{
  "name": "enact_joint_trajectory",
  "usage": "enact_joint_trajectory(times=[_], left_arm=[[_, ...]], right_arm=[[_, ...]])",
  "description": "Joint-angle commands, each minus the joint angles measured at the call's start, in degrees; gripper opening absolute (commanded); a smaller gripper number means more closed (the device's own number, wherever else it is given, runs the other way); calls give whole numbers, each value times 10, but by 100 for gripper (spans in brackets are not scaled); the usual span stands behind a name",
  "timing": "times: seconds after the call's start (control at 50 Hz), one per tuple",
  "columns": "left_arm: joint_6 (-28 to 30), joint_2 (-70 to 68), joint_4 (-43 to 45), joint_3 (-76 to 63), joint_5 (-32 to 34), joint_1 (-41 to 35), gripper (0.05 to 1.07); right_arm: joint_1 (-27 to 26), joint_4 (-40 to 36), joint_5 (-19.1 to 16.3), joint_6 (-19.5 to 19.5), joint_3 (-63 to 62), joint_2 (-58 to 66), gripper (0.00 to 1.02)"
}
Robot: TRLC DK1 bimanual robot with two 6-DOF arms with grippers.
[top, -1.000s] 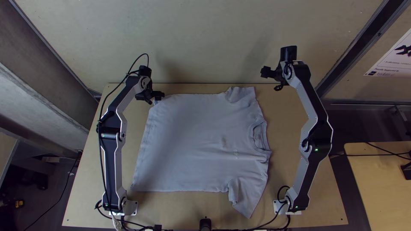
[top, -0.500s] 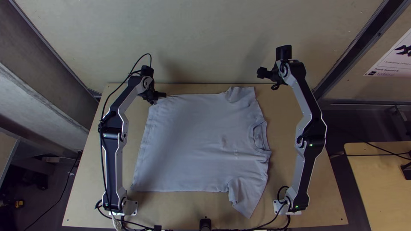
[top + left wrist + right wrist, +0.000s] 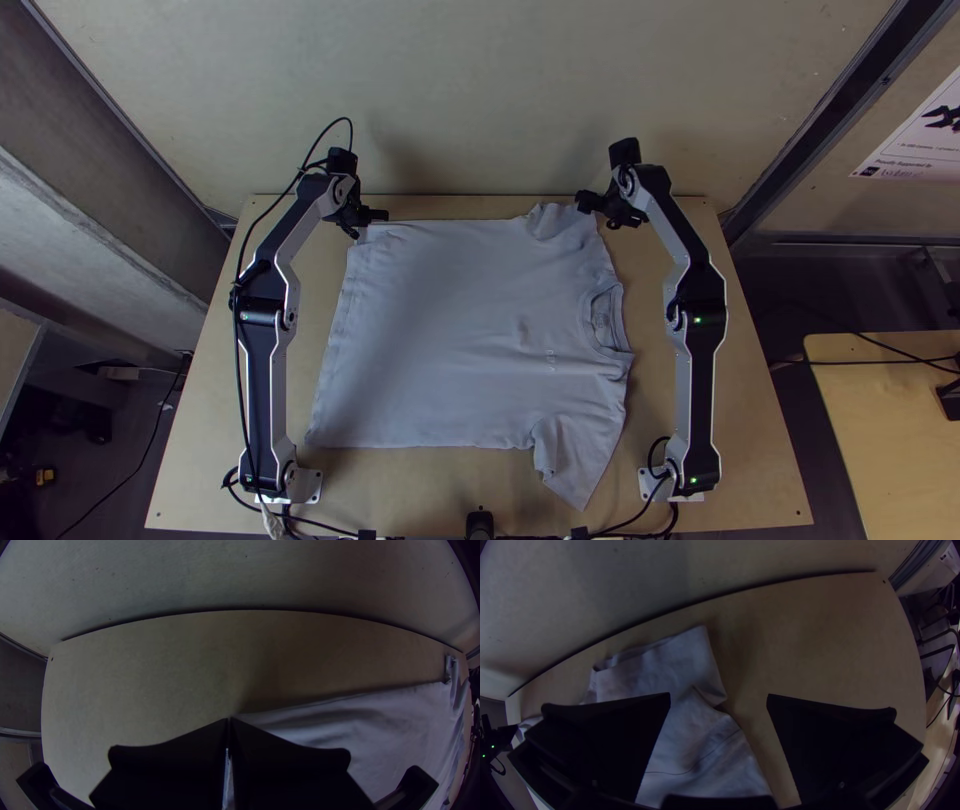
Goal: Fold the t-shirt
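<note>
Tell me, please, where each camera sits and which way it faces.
Top view: high over the near edge of the table, facing steeply down; both arms show, left arm and right arm.
Left wrist view: on the left arm's wrist, facing the t-shirt's hem corner; the left gripper shows.
Right wrist view: on the right arm's wrist, facing a sleeve; the right gripper shows.
Both wrist views share the t-shirt and the table's far edge.

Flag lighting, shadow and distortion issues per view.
Top view: brightest, soft shadows on wall, table edges straight. Left wrist view: dim, dark corners, far table edge bowed, shadow along t-shirt edge, left gripper near-black. Right wrist view: also dim, table edge bowed, right gripper jaws near-black.
</note>
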Motion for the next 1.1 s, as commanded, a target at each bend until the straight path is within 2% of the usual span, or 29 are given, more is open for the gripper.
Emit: enact_joint_trajectory(times=[0.0, 0.06, 0.12, 0.24, 0.26, 0.3, 0.32, 0.6, 0.62, 0.7, 0.84, 0.86, 0.9, 0.94, 0.96, 1.08], left_arm=[[12, -3, -1, 14, -5, -2, 8], [12, -3, -1, 14, -5, -1, 8], [12, -3, -1, 14, -5, 1, 8], [12, -2, -1, 14, -5, 2, 8], [12, -2, -1, 14, -5, 2, 8], [12, -2, -1, 14, -5, 2, 8], [12, -1, -1, 14, -5, 2, 8], [19, 0, 0, 14, -5, -1, 8], [20, 0, 0, 14, -5, -1, 8], [21, -1, 0, 14, -5, 0, 8], [22, -2, 3, 14, -5, 2, 8], [22, -2, 4, 14, -5, 2, 8], [22, -2, 4, 14, -5, 2, 8], [22, -2, 4, 14, -5, 2, 8], [22, -2, 4, 14, -5, 2, 8], [22, -2, 5, 14, -5, 2, 8]], right_arm=[[9, -7, -3, 19, 19, 17, 64], [13, -6, -3, 19, 23, 21, 51], [16, -4, -3, 19, 25, 23, 44], [23, -4, -3, 21, 27, 30, 43], [23, -4, -3, 21, 27, 31, 40], [24, 2, -5, 17, 27, 35, 23], [24, 4, -8, 17, 28, 36, 22], [21, 19, -12, 7, 40, 49, 22], [21, 19, -12, 3, 40, 49, 25], [21, 18, -6, 1, 39, 46, 54], [22, 19, 2, 2, 39, 45, 56], [22, 19, 3, 1, 39, 46, 54], [23, 20, 2, -2, 40, 48, 43], [23, 25, 2, -11, 40, 48, 18], [23, 28, 2, -19, 40, 49, 12], [24, 24, 2, -22, 39, 51, 10]])
